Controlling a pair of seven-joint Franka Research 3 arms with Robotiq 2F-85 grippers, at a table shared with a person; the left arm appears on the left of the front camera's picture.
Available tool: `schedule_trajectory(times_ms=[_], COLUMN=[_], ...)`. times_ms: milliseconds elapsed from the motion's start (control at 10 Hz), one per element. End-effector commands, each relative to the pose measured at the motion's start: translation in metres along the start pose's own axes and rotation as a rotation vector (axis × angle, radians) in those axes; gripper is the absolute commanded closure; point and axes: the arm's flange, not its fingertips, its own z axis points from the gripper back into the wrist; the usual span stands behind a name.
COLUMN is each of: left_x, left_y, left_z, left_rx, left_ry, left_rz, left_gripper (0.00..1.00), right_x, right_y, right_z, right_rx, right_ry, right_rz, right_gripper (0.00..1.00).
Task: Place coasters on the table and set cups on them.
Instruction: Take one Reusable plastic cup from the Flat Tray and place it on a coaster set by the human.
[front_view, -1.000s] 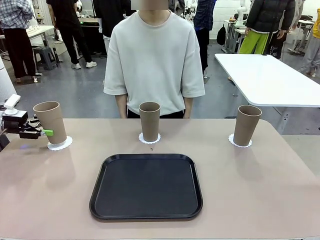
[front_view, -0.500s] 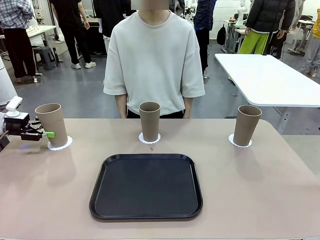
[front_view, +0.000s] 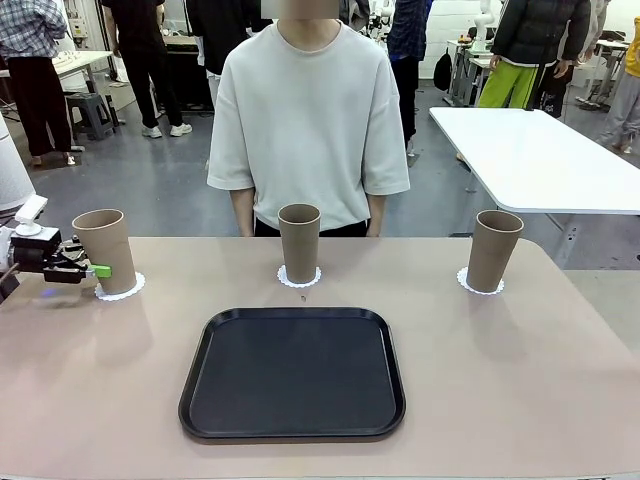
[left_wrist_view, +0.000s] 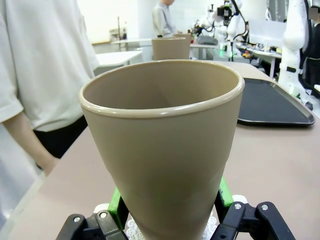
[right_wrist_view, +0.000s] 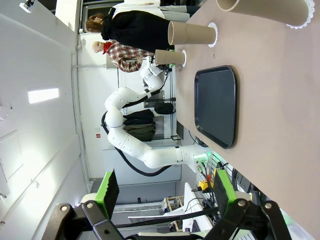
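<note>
Room had a grey floor (front_view: 170, 190). A glossy white table (front_view: 530, 160) stood at right; a stool (front_view: 92, 112), possibly grey, stood far left.

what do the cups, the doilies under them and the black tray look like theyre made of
Cups: tan and matte with a thick rolled rim, close up in the left wrist view; likely moulded plastic or stiff paper.
Doilies: thin, white, with scalloped lacy edges, probably paper.
Tray: black with a raised rim and slight sheen, probably plastic.
</note>
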Motion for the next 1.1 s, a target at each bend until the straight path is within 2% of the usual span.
schedule_trajectory(times_ms=[0, 1000], left_x=[0.0006, -0.0011], left_y=[0.0035, 0.009], left_z=[-0.0007, 0.0023], left_rx=[-0.011, -0.041], left_ry=[0.021, 0.097], left_rz=[0.009, 0.004], left_gripper=[0.0, 0.0], right_x=[-0.0011, -0.0011], right_y=[-0.0002, -0.0002], right_z=[-0.0003, -0.0003], right_rx=[0.009, 0.009], right_ry=[0.002, 0.002], right_rz=[0.014, 0.014], right_gripper=[0.0, 0.0])
